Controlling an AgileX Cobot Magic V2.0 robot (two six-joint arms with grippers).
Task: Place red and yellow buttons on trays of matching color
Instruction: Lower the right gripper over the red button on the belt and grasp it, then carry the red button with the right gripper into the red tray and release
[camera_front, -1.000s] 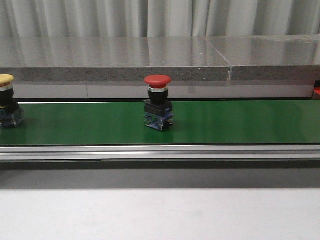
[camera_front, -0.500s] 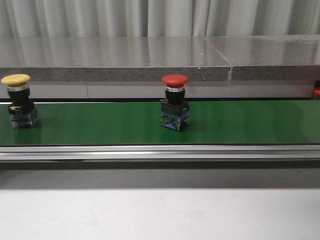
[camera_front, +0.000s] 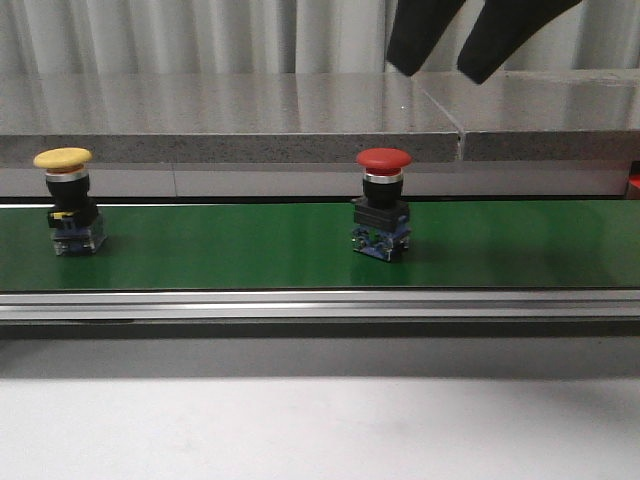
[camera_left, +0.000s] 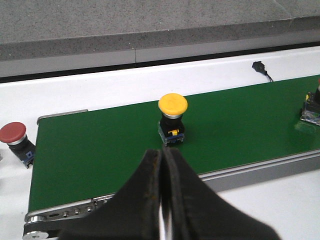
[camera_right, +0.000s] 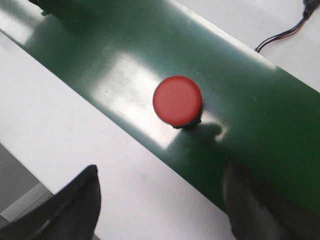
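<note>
Left gripper (camera_left: 162, 200) pressed closed, nothing in it. Green belt (camera_front: 220, 255) carries yellow button (camera_front: 68, 200) at left, red button (camera_front: 383, 203) near centre, both upright. Right gripper (camera_front: 445, 50) spread wide, empty, above and to the right of the red button.

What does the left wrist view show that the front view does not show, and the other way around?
Only the left wrist view shows a second red mushroom-head push button off the end of the green conveyor belt, a small black connector, and the left gripper with its jaws closed. Only the front view shows the right gripper hanging above, jaws apart, and grey curtains. Both show the yellow mushroom-head push button standing on the belt.
</note>
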